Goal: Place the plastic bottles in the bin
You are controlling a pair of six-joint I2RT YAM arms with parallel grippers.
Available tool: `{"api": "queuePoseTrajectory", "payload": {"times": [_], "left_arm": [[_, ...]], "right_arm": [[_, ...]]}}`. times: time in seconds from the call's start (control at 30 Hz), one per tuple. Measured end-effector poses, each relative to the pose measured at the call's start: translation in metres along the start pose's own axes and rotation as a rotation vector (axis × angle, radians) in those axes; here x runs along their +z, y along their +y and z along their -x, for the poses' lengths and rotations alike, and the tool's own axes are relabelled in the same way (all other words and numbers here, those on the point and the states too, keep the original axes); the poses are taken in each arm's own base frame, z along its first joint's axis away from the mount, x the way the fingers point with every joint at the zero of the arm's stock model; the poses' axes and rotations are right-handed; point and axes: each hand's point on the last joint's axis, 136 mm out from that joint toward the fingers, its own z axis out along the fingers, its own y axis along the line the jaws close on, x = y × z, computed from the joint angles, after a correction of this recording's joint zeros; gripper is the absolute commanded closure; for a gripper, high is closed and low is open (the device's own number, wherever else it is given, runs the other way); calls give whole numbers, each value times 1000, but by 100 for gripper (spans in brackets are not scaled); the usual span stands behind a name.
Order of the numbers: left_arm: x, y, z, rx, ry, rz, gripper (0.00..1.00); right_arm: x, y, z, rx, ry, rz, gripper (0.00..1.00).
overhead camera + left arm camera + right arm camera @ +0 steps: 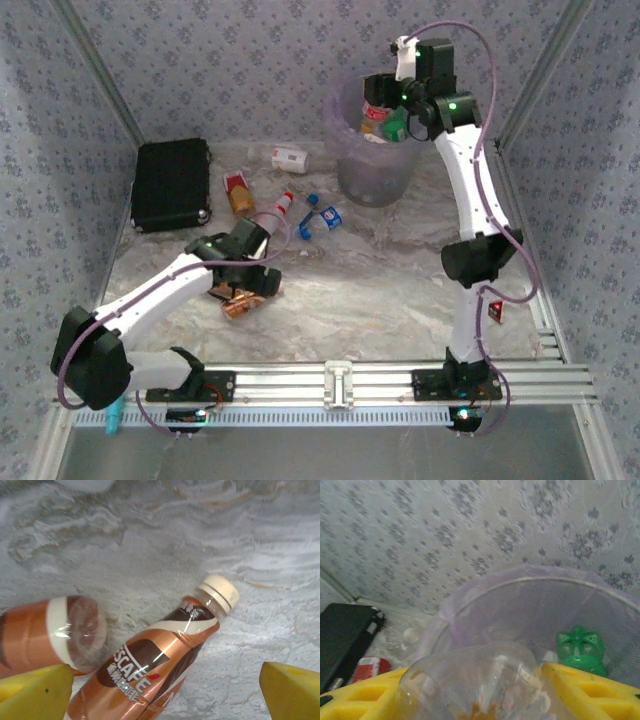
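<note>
Top external view is showing the right gripper [385,112] hanging over the bin [372,178], which is sitting at the back of the table [380,290], right of centre and close to the back wall [250,70]. From the right wrist camera its yellow fingers [587,690] are pressing on both sides of a clear bottle [480,685], so it's gripping that one right above the bin's open mouth, and a green bottle [580,650] is already lying inside by the far wall of the bin. The left gripper [255,288] is hovering low over the front left of the table with its jaws standing wide apart. A copper-brown bottle [150,665] is lying on its side between them without touching either finger, and a second copper-brown bottle [50,635] is lying just beside it, crowding the left finger. Farther back a white bottle [290,157], an orange-filled bottle [238,193] and some blue-labelled bottles [325,216] are lying scattered between the left arm and the bin. A black case [172,185] is taking up the back left corner. The middle and front right of the table are lying open, with the rail [340,375] running along the near edge and a teal tool [112,415] sticking out below it.
</note>
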Motion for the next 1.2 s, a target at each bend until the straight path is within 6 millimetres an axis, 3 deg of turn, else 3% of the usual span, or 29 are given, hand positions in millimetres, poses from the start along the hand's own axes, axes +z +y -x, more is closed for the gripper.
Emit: {"api": "queuePoseTrajectory", "payload": {"times": [0.2,0.43,0.63,0.83,1.07,1.2], "left_arm": [[13,1,-15,15,50,26,3],[18,2,-22,8,77,30,4],[25,3,-34,-10,111,28,4],[28,-1,-42,-14,133,16,4],[28,-4,-46,-13,143,5,5],[28,-5,-47,-16,148,6,5]], "right_arm": [[43,-22,-40,42,102,-8,57],[65,-20,-78,87,212,58,52],[76,-18,-106,115,299,89,27],[77,-20,-111,127,315,98,11],[73,-25,-107,130,309,89,0],[65,-29,-95,127,280,80,0]]}}
